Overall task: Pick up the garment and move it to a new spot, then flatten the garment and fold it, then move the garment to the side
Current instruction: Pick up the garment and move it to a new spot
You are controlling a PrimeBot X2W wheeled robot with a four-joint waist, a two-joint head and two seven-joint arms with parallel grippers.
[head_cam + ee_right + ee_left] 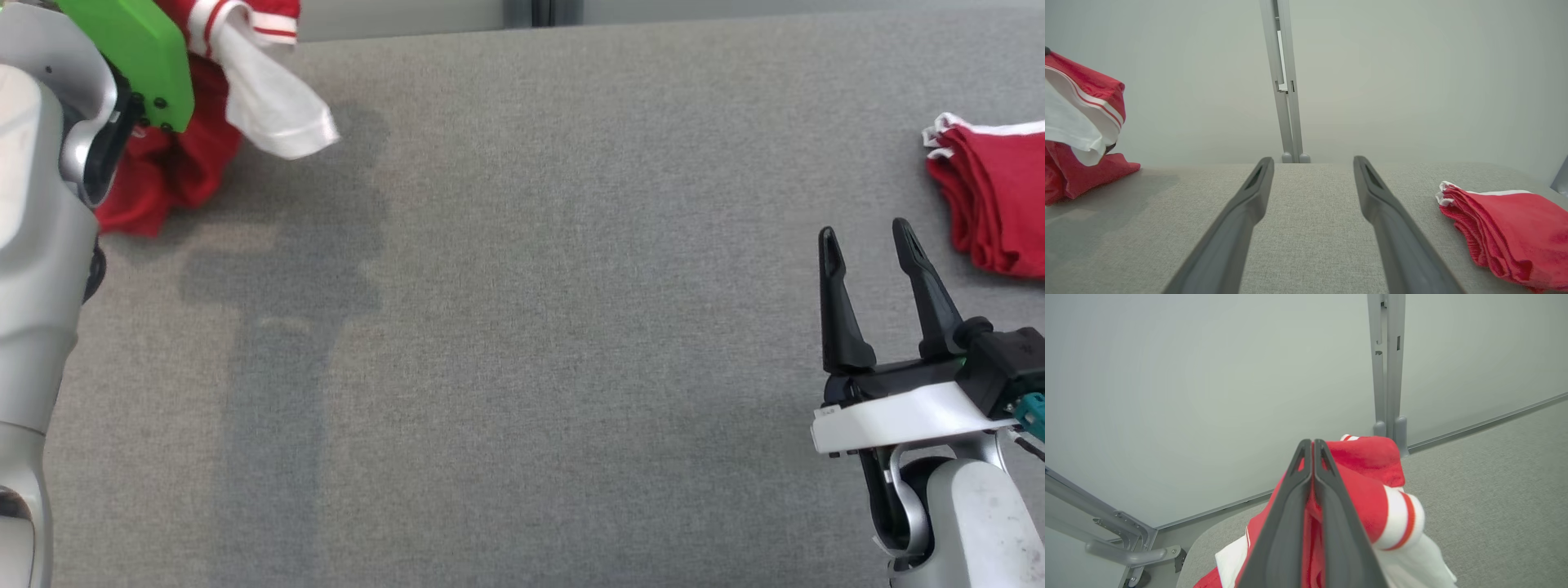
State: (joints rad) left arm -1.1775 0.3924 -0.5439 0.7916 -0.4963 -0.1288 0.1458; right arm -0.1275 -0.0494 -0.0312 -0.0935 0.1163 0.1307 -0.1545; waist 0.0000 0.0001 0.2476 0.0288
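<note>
While the head view looks down on the grey counter (571, 286), the red and white garment (188, 167) sits bunched at its far left corner, partly hidden behind the left arm's green cover (135, 49) and pale forearm (37, 245). A white part of the cloth hangs out to the right above a dark shadow (294, 269) on the counter. At the lower right the right jaws stand wide apart with nothing between them, their 2 dark fingers (841, 310) pointing up the view. Just beyond them, near the right edge, lies a folded red stack (996, 200) with white trim, apart from the fingers.

From the left wrist view, the left jaws are pressed together from base to tip, with red cloth of the garment (1372, 490) pinched between the 2 fingers (1286, 522). A white band with a red stripe bulges to the right of them, over the counter (1494, 477), with a pale wall (1208, 396) and a grey post (1386, 359) behind.

Along the right wrist view, the fingers (1237, 228) spread wide and empty above the counter (1310, 228). The garment (1081, 179) shows at the left edge, its upper part raised and its lower red folds on the counter. The folded red stack (1511, 228) lies to the right.
</note>
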